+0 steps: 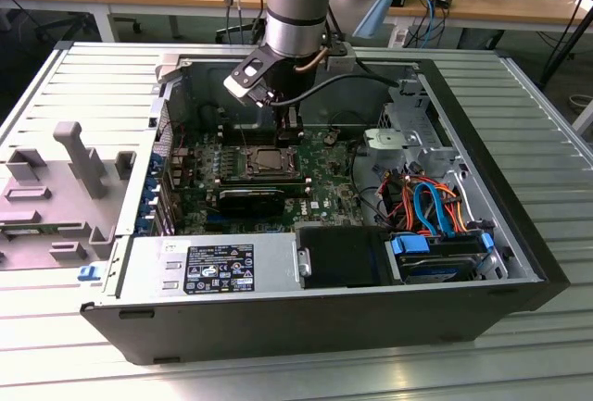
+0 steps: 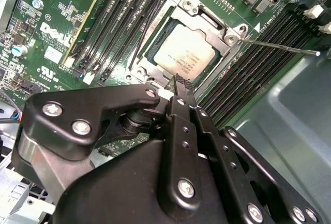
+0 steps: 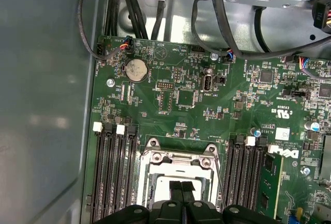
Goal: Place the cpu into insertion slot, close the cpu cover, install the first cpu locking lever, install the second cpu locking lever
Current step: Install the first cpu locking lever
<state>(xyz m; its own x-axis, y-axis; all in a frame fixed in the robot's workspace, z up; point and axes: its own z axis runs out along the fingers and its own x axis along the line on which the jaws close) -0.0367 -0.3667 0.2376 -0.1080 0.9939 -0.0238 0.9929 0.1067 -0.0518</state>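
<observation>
An open computer case (image 1: 505, 188) is seen lying on a ribbed metal worktop (image 1: 93, 86), in the middle of the exterior view. The arm (image 1: 295, 3) is seen coming down from the upper middle of that frame into the case. The claw (image 1: 289, 132) is held just above the green board (image 2: 51, 6), a little above the middle of the frame.

The cpu (image 1: 266, 162) (image 2: 184, 53) is seated in the insertion slot (image 2: 148, 45), near the middle of the exterior view. Its dull silver top is shown through the square window of the cpu cover (image 2: 178, 4), which is laid flat around it. A thin silver locking lever (image 2: 279, 46) is seen sticking out from one corner of the slot, across the long black memory slots (image 2: 129, 12). It cannot be told whether that lever is hooked down.

In both wrist views the claw's black fingertips (image 3: 175, 187) are pressed close together, with nothing held between them. They are hung over one edge of the cover, very near it; touch cannot be told.

Orange and blue cables (image 1: 426, 202) are bunched in the case toward the exterior view's right. A silver box (image 1: 213, 267) is set along the lower edge of the case. Grey plastic shapes (image 1: 56, 179) are laid on the worktop at the exterior view's left.
</observation>
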